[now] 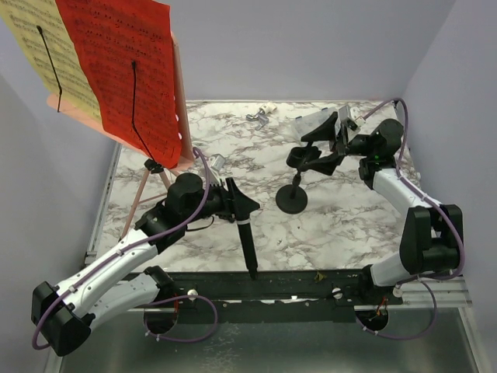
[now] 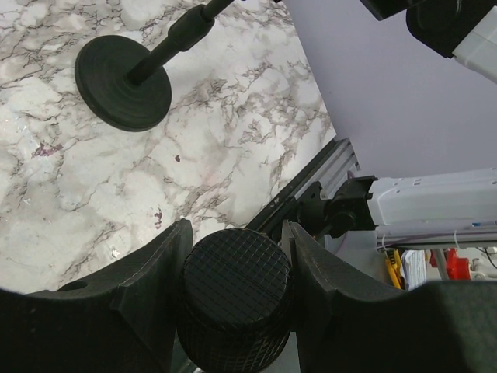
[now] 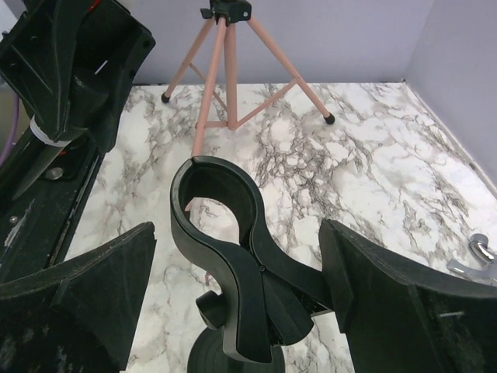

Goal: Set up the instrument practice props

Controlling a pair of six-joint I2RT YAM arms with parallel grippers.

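Mounting microphone (image 2: 233,287): left tool (image 2: 237,233) clamped on it, right tool (image 3: 237,231) apart astride stand clip (image 3: 248,264); next, seat microphone in clip.

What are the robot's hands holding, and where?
Left gripper holds the microphone by its mesh head. Right gripper, open around the stand clip, holds nothing.

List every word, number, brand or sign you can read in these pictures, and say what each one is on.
No word, number, brand or sign is readable in any view.
On the red page: printed music lines only, too small to read.
On the yellow page: printed music lines only, too small to read.
On the microphone and the round-based stand: no lettering shows.
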